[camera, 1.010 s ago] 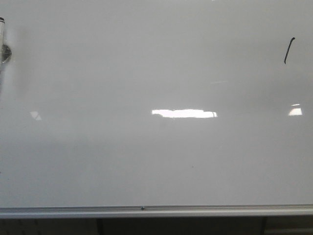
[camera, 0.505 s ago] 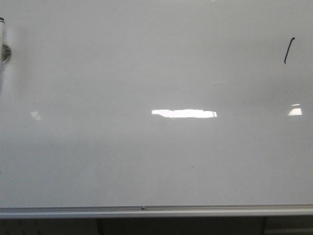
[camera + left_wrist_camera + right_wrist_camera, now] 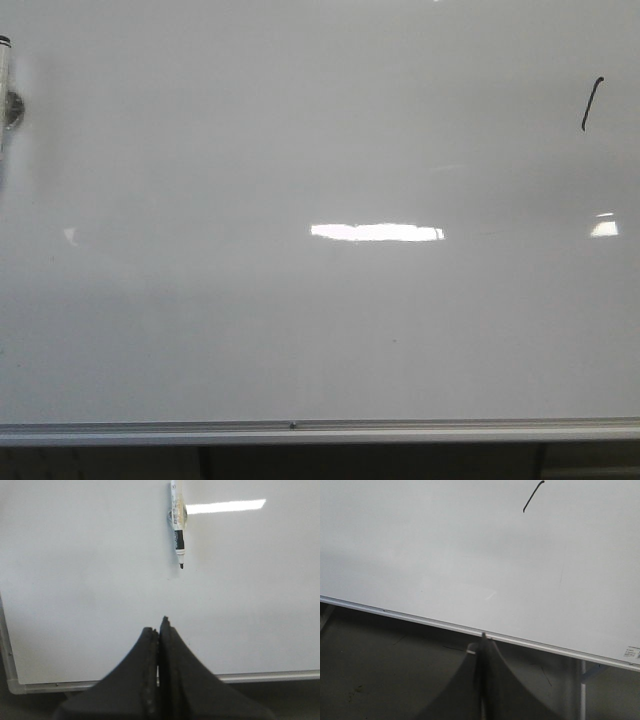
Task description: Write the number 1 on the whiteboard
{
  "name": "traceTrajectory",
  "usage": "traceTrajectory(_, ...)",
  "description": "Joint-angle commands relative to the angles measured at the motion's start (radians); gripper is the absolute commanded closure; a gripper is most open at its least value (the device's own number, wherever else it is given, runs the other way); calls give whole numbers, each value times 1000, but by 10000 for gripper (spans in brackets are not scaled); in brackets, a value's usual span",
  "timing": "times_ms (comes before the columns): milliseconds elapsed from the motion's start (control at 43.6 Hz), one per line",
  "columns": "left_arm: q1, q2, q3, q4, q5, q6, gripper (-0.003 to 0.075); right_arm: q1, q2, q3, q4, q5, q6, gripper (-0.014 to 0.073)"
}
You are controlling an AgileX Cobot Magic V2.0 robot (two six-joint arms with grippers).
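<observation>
The whiteboard (image 3: pixel 300 320) fills the front view, its silver frame along the near edge. The number 1 (image 3: pixel 591 104) is a short black stroke at the far right of the board; it also shows in the right wrist view (image 3: pixel 533 497). A white marker with a black tip (image 3: pixel 177 522) lies on the board's left side, uncapped; its end shows at the front view's left edge (image 3: pixel 5 90). My left gripper (image 3: pixel 159 627) is shut and empty over the board's near edge, apart from the marker. My right gripper (image 3: pixel 482 639) is shut and empty, just off the board's near frame.
Bright light reflections (image 3: pixel 377 232) lie on the board's middle and right. The board's frame corner (image 3: pixel 12 685) shows in the left wrist view. A dark floor (image 3: pixel 380 670) and a board support leg (image 3: pixel 582 690) lie beyond the near edge.
</observation>
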State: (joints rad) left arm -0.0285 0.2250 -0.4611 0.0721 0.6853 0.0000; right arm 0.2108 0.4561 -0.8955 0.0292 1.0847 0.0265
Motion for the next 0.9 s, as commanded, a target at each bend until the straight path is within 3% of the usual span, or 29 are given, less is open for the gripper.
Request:
traceTrajectory(0, 18, -77, 69, -19, -154, 0, 741, -5, 10, -23, -10, -76, 0, 663)
traceTrajectory(551, 21, -248, 496, -34, -765, 0, 741, -5, 10, -23, -10, -74, 0, 663)
traceTrajectory(872, 21, -248, 493, -34, -786, 0, 741, -5, 10, -23, -10, -73, 0, 663)
